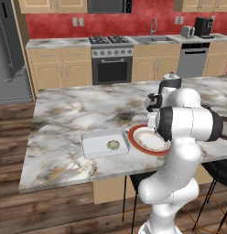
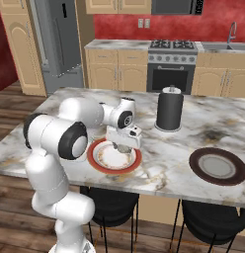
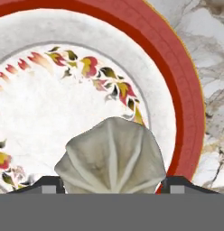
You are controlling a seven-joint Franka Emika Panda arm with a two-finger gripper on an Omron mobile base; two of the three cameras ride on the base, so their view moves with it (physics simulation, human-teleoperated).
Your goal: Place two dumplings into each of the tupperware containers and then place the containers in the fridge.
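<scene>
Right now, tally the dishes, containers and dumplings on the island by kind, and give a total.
Plates: 2, the red-rimmed plate and the dark brown plate
Containers: 1, the white container
Dumplings: 2, one in the white container, one between the gripper fingertips over the red-rimmed plate
Total: 5

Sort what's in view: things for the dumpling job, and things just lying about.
For the job:
white container
dumpling in it
dumpling between the jaws
fridge

Lying about:
red-rimmed plate
brown plate
black canister
</scene>
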